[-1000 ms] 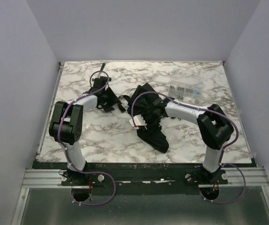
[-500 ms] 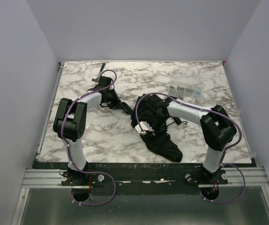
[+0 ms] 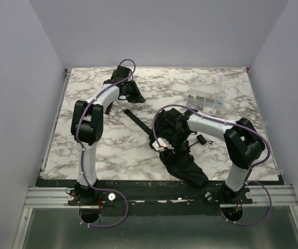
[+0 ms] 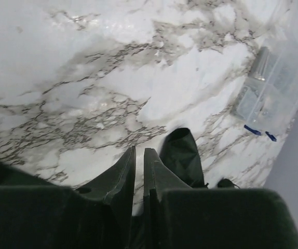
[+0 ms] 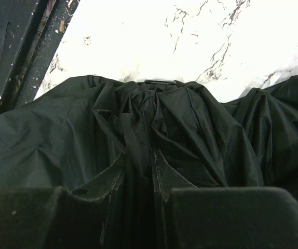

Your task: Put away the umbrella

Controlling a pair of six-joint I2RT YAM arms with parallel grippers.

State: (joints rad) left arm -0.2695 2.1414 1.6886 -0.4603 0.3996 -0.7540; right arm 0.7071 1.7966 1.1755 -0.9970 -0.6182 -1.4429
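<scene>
The umbrella (image 3: 185,165) is a crumpled black bundle lying right of the table's middle, its lower end near the front edge. My right gripper (image 3: 165,141) presses into its upper part. In the right wrist view a fold of the dark canopy (image 5: 201,129) runs between the jaws of that gripper (image 5: 138,155), which is shut on it. My left gripper (image 3: 133,95) is far off at the back left. Seen from its wrist, the left gripper (image 4: 139,150) has its jaws nearly together, with only bare marble showing in the slit.
A narrow black strip (image 3: 138,120) lies on the marble between the two grippers; its end (image 4: 180,155) shows beside my left fingers. A clear plastic box (image 3: 203,101) lies at the back right. A small black piece (image 3: 203,139) sits right of the umbrella.
The left arm swung toward the back of the table, leaving the black strip on the marble, and its jaws closed. The right gripper closed on the umbrella fabric and drew it nearer the front edge.
</scene>
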